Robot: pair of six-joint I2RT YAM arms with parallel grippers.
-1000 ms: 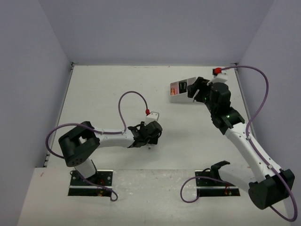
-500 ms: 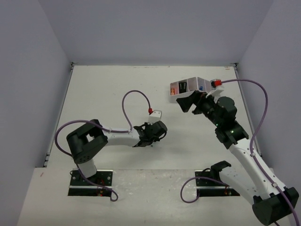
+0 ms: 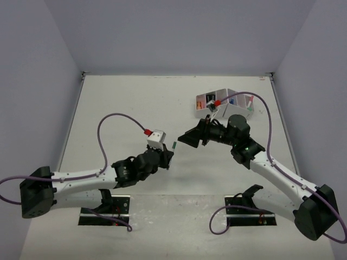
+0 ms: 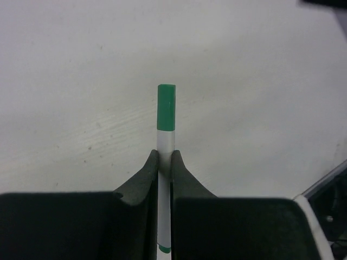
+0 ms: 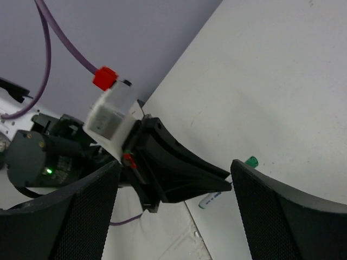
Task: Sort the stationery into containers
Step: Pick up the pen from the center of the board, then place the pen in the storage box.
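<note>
Green-capped and white-barrelled, a thin pen [image 4: 166, 135] is pinched at mid-barrel by the left tool [image 4: 165, 158]. Its two dark fingers [image 4: 142, 179] are pressed together against the barrel, and the green cap is left standing clear beyond the fingertips. A second band of green is glimpsed at the pen's lower end, between the fingers. The pen is lifted off the pale surface [image 3: 124, 103].

From above, the left tool [image 3: 167, 157] is seen near the middle of the surface, with the pen's cap [image 3: 174, 144] pointed towards the right arm. The right tool [image 3: 187, 138] is held just beside it, facing it, with its jaws spread wide. Nothing is gripped or touched by them. In the right wrist view, the left tool and the pen are framed between the two broad, mesh-textured fingers [image 5: 70, 216].

A white slanted organizer [image 3: 225, 100] is set at the back right of the surface, well apart from the pen. Small coloured items are visible in its compartments, but they are too small to be told apart.
</note>
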